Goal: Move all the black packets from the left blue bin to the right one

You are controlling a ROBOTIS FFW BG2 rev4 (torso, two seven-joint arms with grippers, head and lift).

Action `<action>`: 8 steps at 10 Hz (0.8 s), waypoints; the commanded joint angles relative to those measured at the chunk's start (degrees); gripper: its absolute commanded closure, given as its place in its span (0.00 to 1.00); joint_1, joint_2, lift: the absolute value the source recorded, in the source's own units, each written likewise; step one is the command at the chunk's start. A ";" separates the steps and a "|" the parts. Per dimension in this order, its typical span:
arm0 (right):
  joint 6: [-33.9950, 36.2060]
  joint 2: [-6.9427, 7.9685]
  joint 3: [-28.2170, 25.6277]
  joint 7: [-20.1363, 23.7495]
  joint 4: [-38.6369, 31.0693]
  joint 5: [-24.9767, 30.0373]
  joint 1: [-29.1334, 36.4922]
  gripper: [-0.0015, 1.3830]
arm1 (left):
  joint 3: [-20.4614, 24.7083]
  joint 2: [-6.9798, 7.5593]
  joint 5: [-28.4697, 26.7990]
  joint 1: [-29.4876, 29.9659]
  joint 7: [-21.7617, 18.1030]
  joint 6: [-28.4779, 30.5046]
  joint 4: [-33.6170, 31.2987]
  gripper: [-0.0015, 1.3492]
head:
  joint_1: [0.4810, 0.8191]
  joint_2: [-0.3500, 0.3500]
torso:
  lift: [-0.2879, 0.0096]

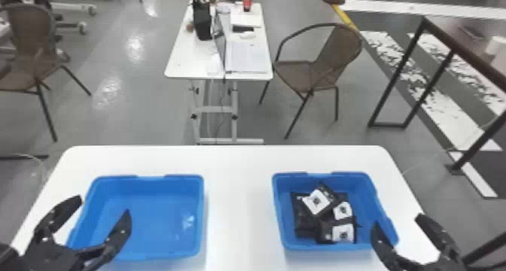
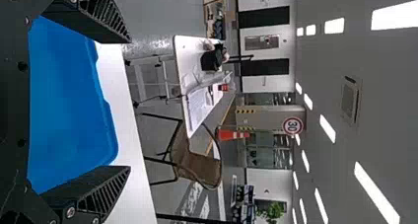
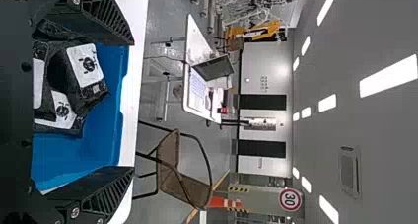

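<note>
Head view, black packets (image 1: 317, 202), near open right claw (image 1: 398, 219)

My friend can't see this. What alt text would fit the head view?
White-labelled black packets lie piled in the right blue bin, while the left bin looks empty. Both sit on a white table, with the robot's open left hand and open right hand at their outer near corners.

Two bins (image 1: 150, 183), at least four packets (image 1: 318, 201)
</note>
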 commanded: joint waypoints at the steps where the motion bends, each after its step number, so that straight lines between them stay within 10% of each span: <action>1: 0.16 0.23 0.23 0.00 0.17 -0.08 -0.32 0.09 | -0.46 -0.15 0.15 -0.43 0.06 0.77 0.00 0.09 | 0.63 0.34 | 0.97; 8: 0.68 0.23 0.32 0.00 0.17 -0.26 -0.24 0.09 | -0.99 -0.15 0.15 -0.52 0.33 1.82 0.00 0.09 | 0.63 0.34 | 0.97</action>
